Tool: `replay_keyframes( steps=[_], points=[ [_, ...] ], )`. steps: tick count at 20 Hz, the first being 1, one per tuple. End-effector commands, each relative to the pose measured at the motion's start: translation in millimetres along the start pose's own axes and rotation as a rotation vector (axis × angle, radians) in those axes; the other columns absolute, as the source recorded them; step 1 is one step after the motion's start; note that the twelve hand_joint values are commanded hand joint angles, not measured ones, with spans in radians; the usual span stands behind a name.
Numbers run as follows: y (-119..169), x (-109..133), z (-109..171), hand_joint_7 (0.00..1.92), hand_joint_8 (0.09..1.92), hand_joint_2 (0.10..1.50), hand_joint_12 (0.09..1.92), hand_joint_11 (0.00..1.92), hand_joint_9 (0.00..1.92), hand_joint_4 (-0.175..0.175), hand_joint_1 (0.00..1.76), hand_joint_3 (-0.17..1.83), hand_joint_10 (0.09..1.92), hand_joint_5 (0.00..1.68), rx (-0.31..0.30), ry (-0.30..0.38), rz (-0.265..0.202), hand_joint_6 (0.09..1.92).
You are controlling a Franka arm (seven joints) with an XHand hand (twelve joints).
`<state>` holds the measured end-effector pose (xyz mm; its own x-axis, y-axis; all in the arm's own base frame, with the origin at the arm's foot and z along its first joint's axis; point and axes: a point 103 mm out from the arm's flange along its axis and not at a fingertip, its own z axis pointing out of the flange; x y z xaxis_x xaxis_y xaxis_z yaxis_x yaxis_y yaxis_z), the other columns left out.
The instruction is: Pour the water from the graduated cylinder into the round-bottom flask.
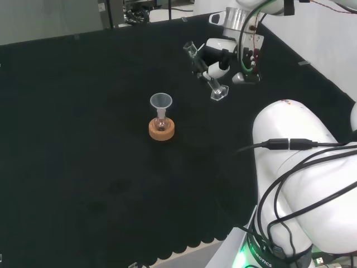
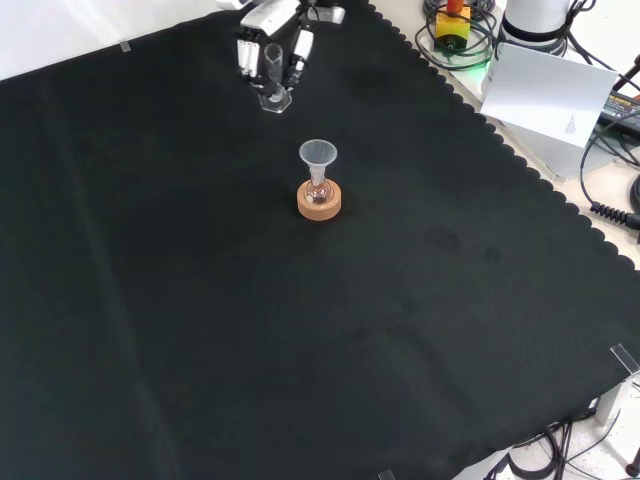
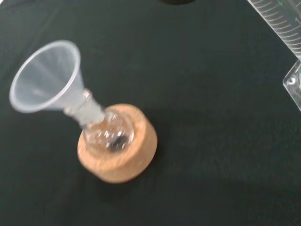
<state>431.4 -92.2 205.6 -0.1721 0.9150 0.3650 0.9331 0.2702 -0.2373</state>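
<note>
A: Risking a spill w/ that small funnel [image 1: 160, 101] mouth — tipping graduated cylinder [image 1: 206, 75] off-centre and sending water onto worktop [image 1: 83, 139]. Also risking nudging funnel out of the neck.

B: Looking at hand [image 1: 215, 58]: fingers [image 1: 212, 71] curling round cylinder, holding it tilted, raised, well apart to the right in head view. Round-bottom flask [image 1: 161, 124] sitting in cork ring [image 1: 162, 131] mid-cloth; clear, tiny, contents hard to tell.
</note>
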Motion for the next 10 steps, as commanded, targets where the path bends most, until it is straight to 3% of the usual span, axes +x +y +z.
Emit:
replay_keyframes(
  steps=[1,4,10],
  points=[
    [-27.8,14.2,11.8,0.75,1.28,1.11,0.86,1.02,1.08,-0.119,1.49,0.0,0.98,0.95,0.089,-0.062,0.029,0.82],
    [-32.2,16.9,17.6,0.75,1.28,1.11,0.86,1.02,1.08,-0.117,1.49,0.0,0.98,0.95,0.124,-0.071,0.036,0.82],
    [-32.1,22.3,25.8,0.75,1.28,1.11,0.86,1.03,1.08,-0.111,1.49,0.0,0.98,0.95,0.246,-0.156,0.057,0.82]
  ],
)
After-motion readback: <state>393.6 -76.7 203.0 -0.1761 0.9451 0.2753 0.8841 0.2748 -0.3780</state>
